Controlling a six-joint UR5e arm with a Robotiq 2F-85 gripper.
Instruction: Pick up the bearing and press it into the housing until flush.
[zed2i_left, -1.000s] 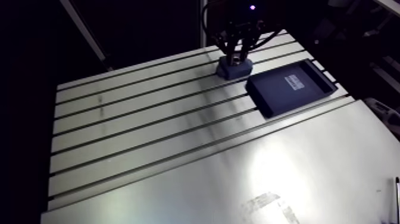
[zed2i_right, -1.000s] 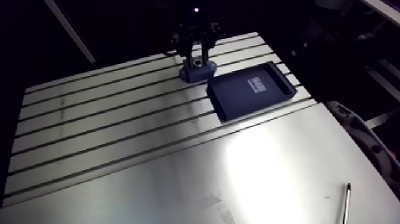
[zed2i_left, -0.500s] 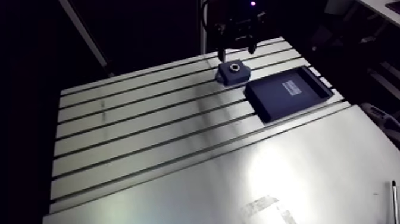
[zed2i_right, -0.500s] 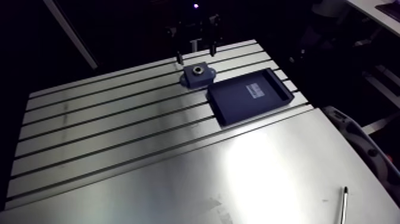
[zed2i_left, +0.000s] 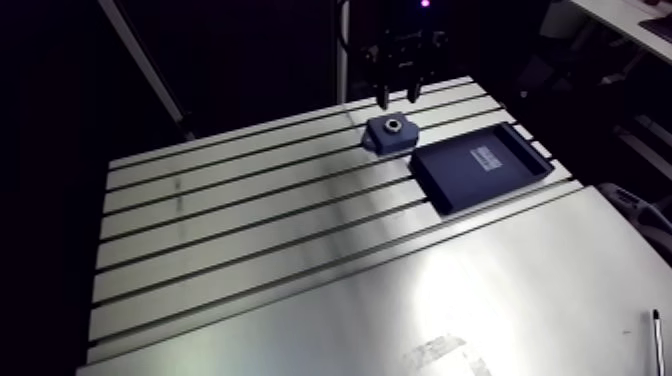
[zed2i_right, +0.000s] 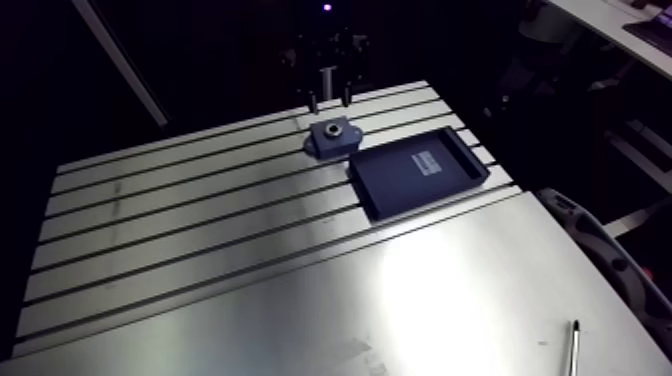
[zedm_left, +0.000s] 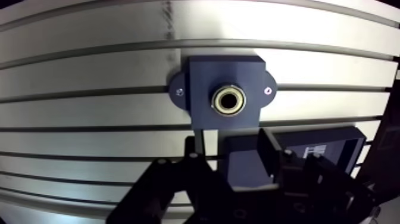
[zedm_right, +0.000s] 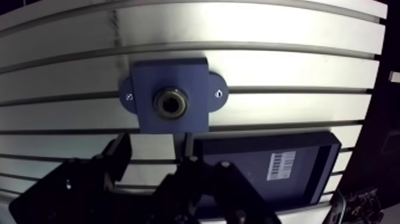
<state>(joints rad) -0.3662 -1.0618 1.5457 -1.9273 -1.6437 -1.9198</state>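
The dark blue housing block (zed2i_left: 391, 133) is bolted to the slotted table, by the tray's far-left corner. The metal ring of the bearing (zedm_left: 229, 99) sits in the bore at the block's middle, seen from straight above in the wrist view. My gripper (zed2i_left: 396, 98) hangs above the housing, clear of it. Its two dark fingers (zedm_left: 193, 152) stand apart with nothing between them, so it is open and empty.
A shallow dark tray (zed2i_left: 480, 165) with a white barcode label (zedm_right: 281, 164) lies on the table right beside the housing. The table's slots (zed2i_left: 250, 215) run across it. A thin pen-like rod (zed2i_right: 575, 345) lies near the front right corner.
Earlier the gripper was down on the housing; it has since lifted straight up off it with its fingers apart. The bearing stays in the bore. The arm camera has shifted a little.
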